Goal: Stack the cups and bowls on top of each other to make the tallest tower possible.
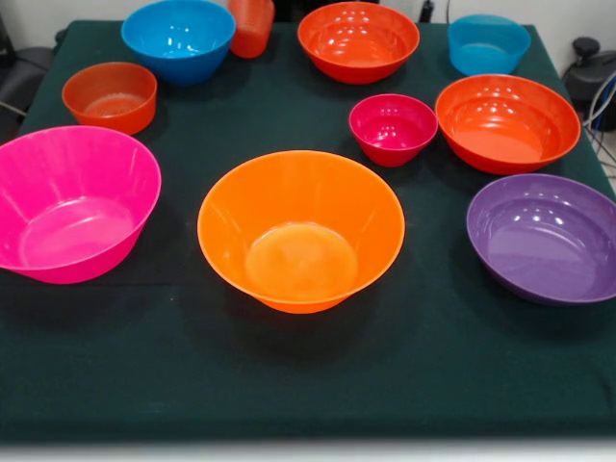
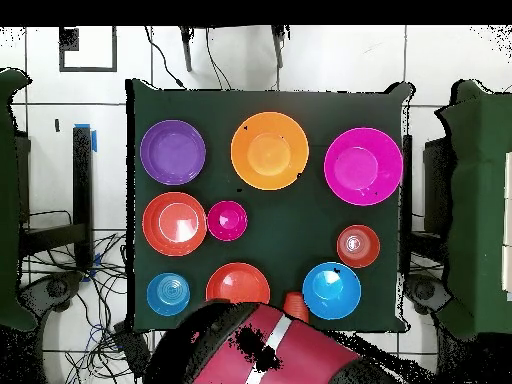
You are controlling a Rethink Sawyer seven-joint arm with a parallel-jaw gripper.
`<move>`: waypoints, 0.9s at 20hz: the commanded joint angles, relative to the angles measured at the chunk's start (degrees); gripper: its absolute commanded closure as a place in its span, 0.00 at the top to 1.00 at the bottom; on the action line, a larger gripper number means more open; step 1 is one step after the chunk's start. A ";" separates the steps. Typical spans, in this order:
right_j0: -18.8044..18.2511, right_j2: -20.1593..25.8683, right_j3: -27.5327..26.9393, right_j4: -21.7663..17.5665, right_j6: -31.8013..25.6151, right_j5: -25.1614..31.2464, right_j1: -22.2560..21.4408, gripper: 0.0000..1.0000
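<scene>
Table [image 1: 433,366] under a dark green cloth carries every vessel, each on its own and apart from the others, all but the orange-red cup standing rim up. Of the robot, only the red and black arm [image 2: 270,355] shows, in the overhead view, hanging over the table's robot-side edge. The claw itself is not visible in either view, so I cannot tell whether it is apart or together. The large pink bowl [image 1: 72,207] sits against the left edge as the front view has it. The large yellow-orange bowl [image 1: 300,231] stands at the middle of the row away from the robot. The purple bowl [image 1: 544,236] fills the right end of that row, near the corner. One orange-red bowl [image 1: 507,122] stands just behind the purple one, by the right edge. A second orange-red bowl [image 1: 358,40] sits at the robot-side edge, near its middle. The blue bowl [image 1: 178,38] is also at the robot-side edge, left of centre in the front view. A smaller light-blue bowl [image 1: 488,43] occupies the corner at the right end of that edge. The squat small orange bowl [image 1: 110,96] stands near the left edge, between the blue bowl and the pink one. The small magenta bowl [image 1: 393,128] sits near the table's middle, just beside the first orange-red bowl. The orange-red cup [image 1: 250,26] lies on its side at the robot-side edge, just beside the blue bowl.
</scene>
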 commanded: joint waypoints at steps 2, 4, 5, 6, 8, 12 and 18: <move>-0.93 2.77 -3.52 -1.25 7.03 -5.86 7.23 1.00; -1.02 2.79 -3.84 -1.01 6.78 -6.33 7.82 1.00; -1.36 3.01 -4.40 -1.10 6.66 -6.72 8.61 1.00; -1.46 3.07 -4.67 -1.05 6.51 -6.88 8.98 1.00; -1.69 3.18 -5.13 -1.02 6.36 -7.45 9.74 1.00; -1.99 3.38 -6.00 -0.88 5.96 -8.18 10.91 1.00; -2.33 3.83 -7.44 -0.50 5.31 -8.43 12.06 1.00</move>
